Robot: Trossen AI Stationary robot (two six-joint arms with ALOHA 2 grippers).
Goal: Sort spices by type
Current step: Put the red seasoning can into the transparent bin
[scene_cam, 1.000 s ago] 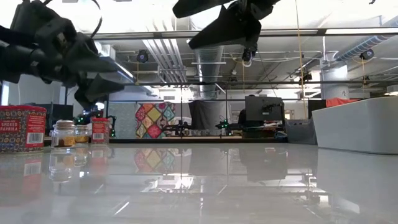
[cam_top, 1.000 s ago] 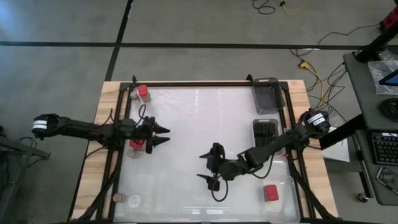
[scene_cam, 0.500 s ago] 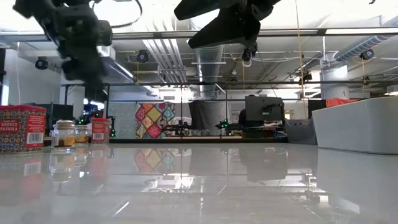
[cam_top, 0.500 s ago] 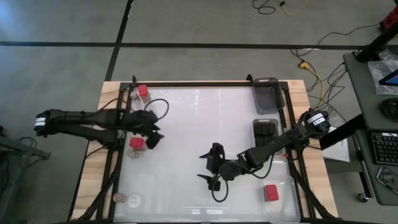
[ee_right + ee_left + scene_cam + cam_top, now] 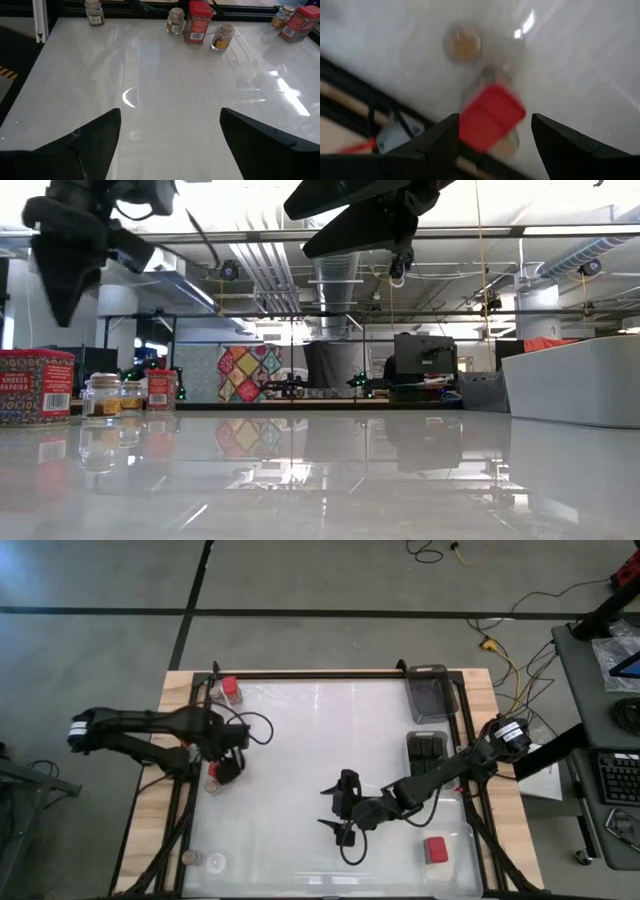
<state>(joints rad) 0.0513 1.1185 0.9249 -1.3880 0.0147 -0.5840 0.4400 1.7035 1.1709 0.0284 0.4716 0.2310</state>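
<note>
Plainly, "SMOKED PAPRIKA" marks the red tin (image 5: 35, 386); both end effectors gape, holding nothing.

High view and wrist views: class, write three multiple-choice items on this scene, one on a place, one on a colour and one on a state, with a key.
1. In the high view, where is the left claw?
A. Mid-table
B. Near the left side of the table
C. Over the right edge

2. What colour is the tin seen between the left claw's fingers in its wrist view?
A. Red
B. Green
C. Blue

3. What state is the right claw in?
A. Shut on a jar
B. Shut on a tin
C. Open, holding nothing

Key: B, as the high view shows it by the left side. A, as the tin's top is red. C, as the fingers stand apart over bare table.
</note>
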